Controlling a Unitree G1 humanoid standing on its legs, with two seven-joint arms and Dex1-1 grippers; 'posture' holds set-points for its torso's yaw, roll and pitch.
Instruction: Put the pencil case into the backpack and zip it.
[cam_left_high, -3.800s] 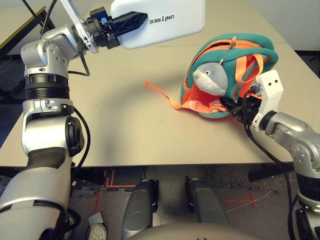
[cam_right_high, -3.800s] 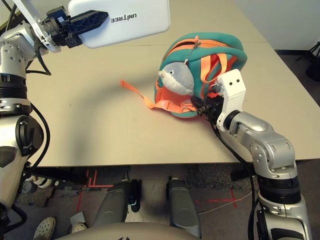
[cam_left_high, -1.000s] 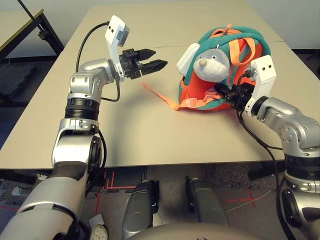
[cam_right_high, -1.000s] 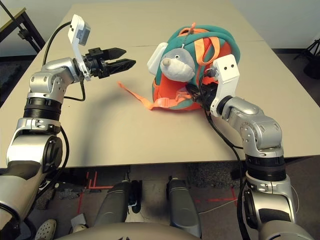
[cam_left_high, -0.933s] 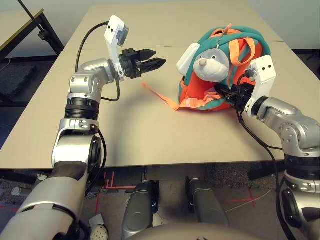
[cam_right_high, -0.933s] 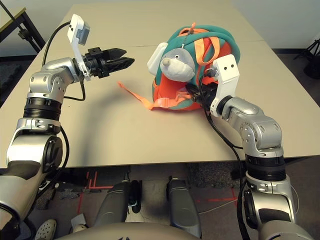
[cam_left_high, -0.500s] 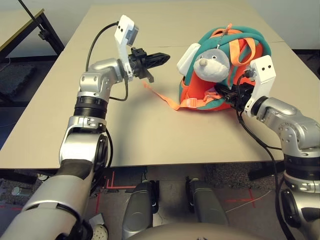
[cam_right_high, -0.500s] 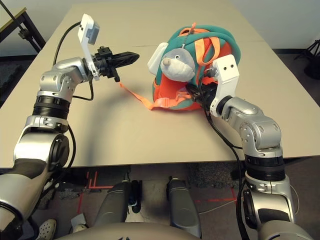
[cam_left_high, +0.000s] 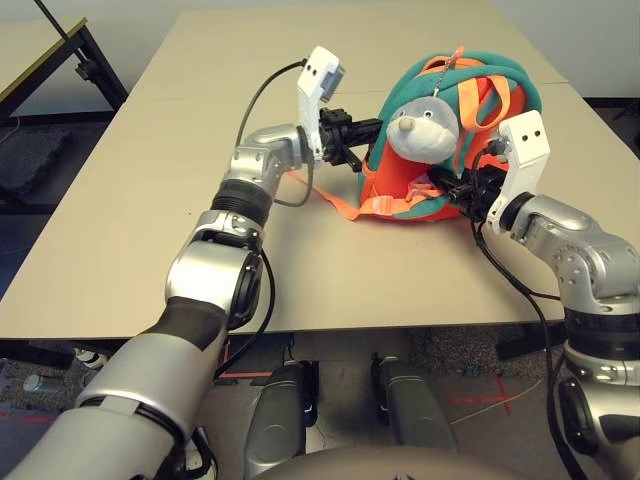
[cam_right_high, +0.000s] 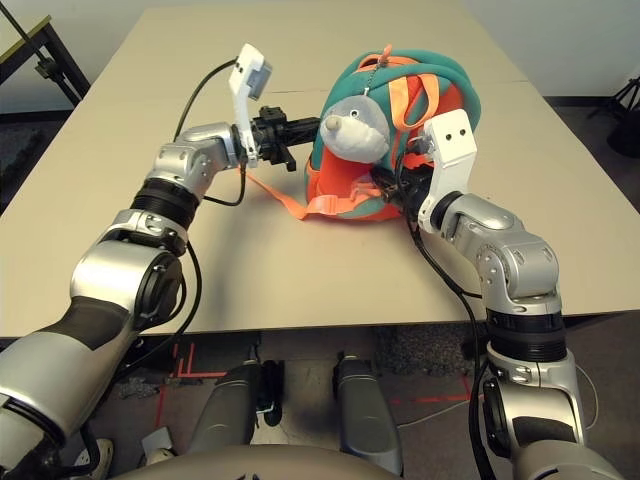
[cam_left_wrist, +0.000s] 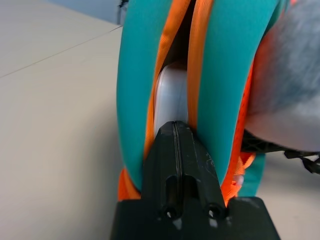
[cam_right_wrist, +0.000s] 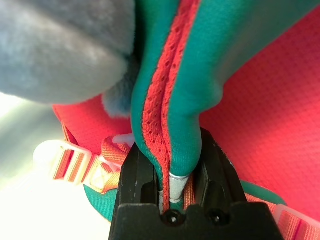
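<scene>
Backpack (cam_left_high: 455, 130) upright toward worktop (cam_left_high: 150, 220) far right edge; pencil case (cam_left_wrist: 171, 95) lodged inside its open zipper slot; left pincer (cam_left_wrist: 176, 131) closed, tips against case end; right pincer (cam_right_wrist: 169, 165) clamped on backpack's teal trim.

Our left arm: stretched forward and across to our right.
Our left gripper (cam_left_wrist: 176, 131): fingers pressed together, pointing level.
Our right arm: bent, angled inward.
Our right gripper (cam_right_wrist: 170, 165): fingers clamped.
</scene>
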